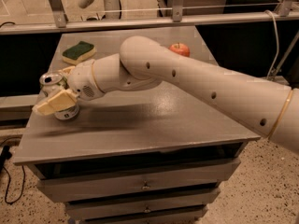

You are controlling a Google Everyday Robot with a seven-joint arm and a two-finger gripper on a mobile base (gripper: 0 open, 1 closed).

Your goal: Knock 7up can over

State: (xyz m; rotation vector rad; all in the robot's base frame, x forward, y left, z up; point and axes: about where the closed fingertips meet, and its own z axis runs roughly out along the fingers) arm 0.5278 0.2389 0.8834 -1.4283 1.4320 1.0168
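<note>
Can stands about upright near the left edge of the tabletop, between the spread fingers of the pincer. A good knock, I judge, pushes sideways high on its wall, tipping it rather than sliding it off.

pincer astride 7up can, sponge behind, apple right
</note>
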